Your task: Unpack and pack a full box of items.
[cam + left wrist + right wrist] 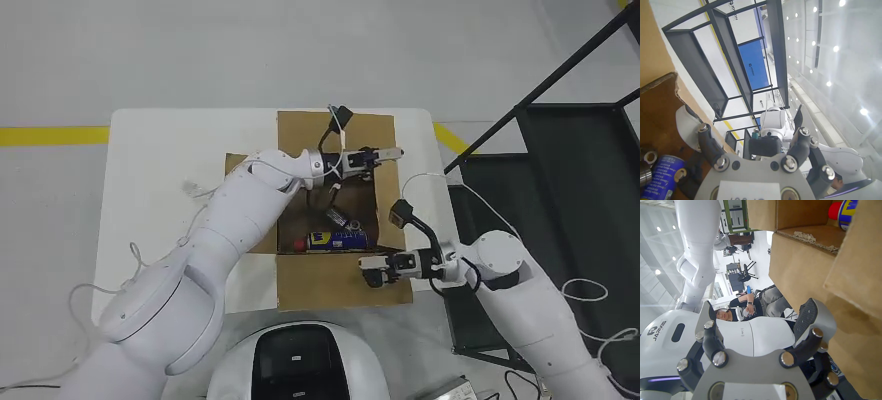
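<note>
An open cardboard box stands on the white table with its flaps spread. Inside lie a blue can with a red cap and a dark metal part. My left gripper hangs open over the box's far right corner with nothing between its fingers. In the left wrist view this left gripper has one white finger beside the box wall, with the blue can below. My right gripper is open at the box's near right flap; the right gripper has one fingertip close to the cardboard.
A black metal rack stands right of the table. Loose cables run from both wrists back along the arms. The table's left half is bare white surface.
</note>
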